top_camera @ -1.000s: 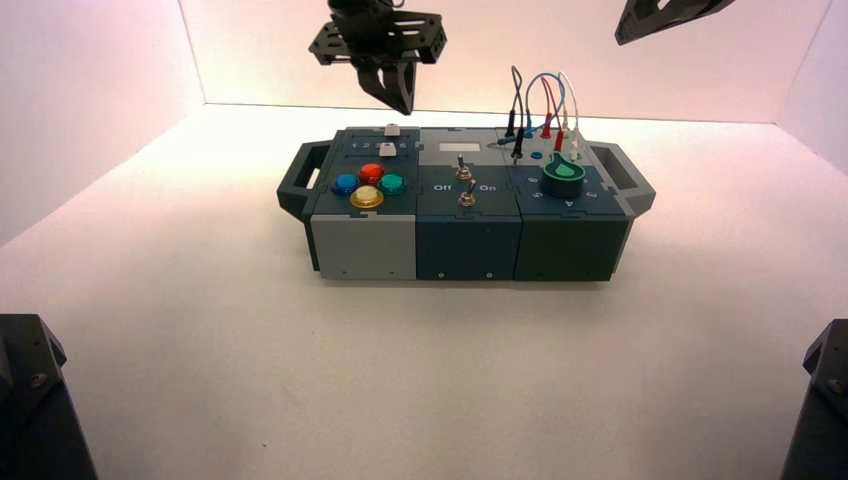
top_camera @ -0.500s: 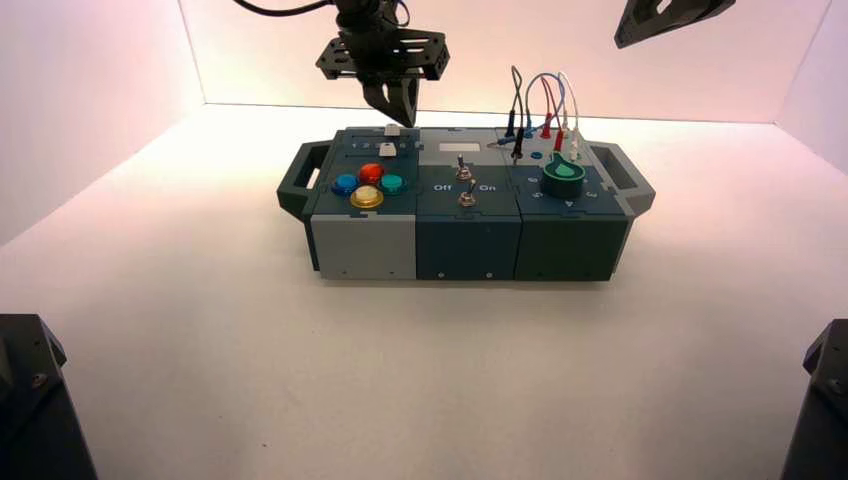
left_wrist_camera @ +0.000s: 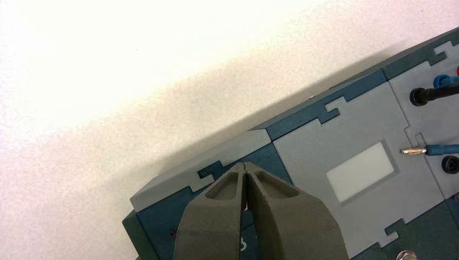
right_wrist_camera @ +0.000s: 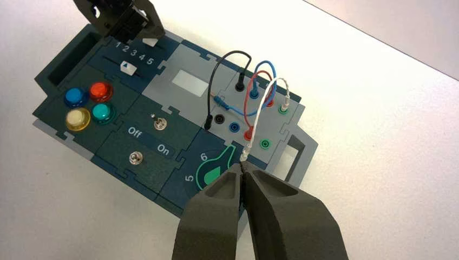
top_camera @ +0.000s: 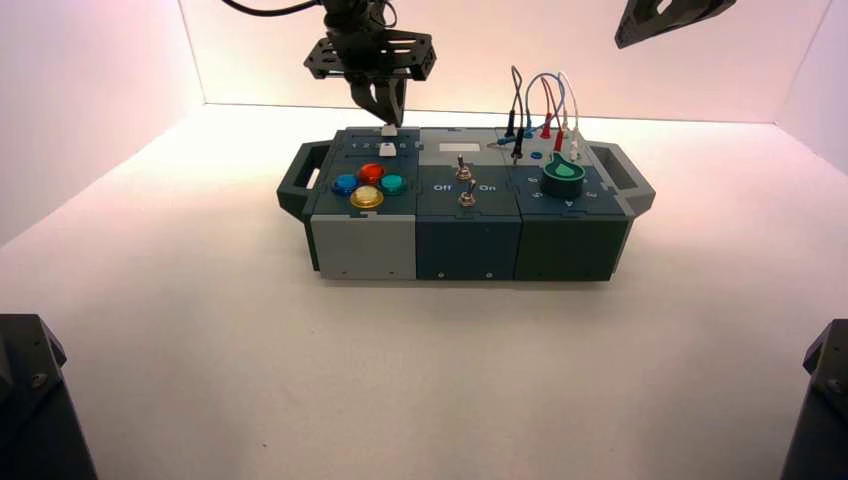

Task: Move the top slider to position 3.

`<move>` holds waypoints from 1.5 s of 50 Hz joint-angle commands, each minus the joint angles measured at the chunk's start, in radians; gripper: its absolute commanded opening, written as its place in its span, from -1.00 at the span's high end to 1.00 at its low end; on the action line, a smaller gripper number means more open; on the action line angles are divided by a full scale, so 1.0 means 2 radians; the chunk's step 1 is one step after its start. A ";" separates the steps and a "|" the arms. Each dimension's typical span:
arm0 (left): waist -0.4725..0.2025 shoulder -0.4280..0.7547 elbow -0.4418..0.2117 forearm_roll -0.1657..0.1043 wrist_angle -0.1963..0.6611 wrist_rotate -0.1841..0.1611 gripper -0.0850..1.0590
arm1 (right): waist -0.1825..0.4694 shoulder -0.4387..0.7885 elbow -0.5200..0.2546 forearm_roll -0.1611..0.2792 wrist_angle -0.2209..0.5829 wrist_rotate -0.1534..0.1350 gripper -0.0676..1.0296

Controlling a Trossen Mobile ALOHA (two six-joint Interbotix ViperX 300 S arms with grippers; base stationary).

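**Left gripper down at the top slider, which has been pushed a little to the left**

The box [top_camera: 465, 205] sits in the middle of the high view, its slider panel at the upper left of its top face. The left gripper [top_camera: 384, 108] hangs over that panel's far edge, its tip just above or at the top slider [top_camera: 389, 131]; whether it touches cannot be told from here. In the left wrist view the fingers [left_wrist_camera: 216, 222] are pressed together to a single point at the bottom centre of the frame, holding nothing, and they hide the slider there. The right gripper [right_wrist_camera: 242, 172] is parked high at the upper right of the high view, its fingers likewise together and empty.

The step in hand looks like the push on the top slider. The next move probably calls for a short sideways nudge along the track, stopping the knob level with position 3 [right_wrist_camera: 133, 52], with care not to overshoot.

In the right wrist view, at the upper left, the scale reads "1 2 3 4 5"; the top slider [right_wrist_camera: 150, 41] appears beside the 5 end, partly under the left gripper. Lower down, the toggles are marked "Off" and "On", and "5" and "6" sit by the green knob [right_wrist_camera: 215, 169].
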 commanded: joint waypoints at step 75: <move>0.003 -0.019 -0.027 -0.014 0.048 -0.023 0.91 | 0.001 -0.002 -0.005 -0.001 -0.005 -0.001 0.92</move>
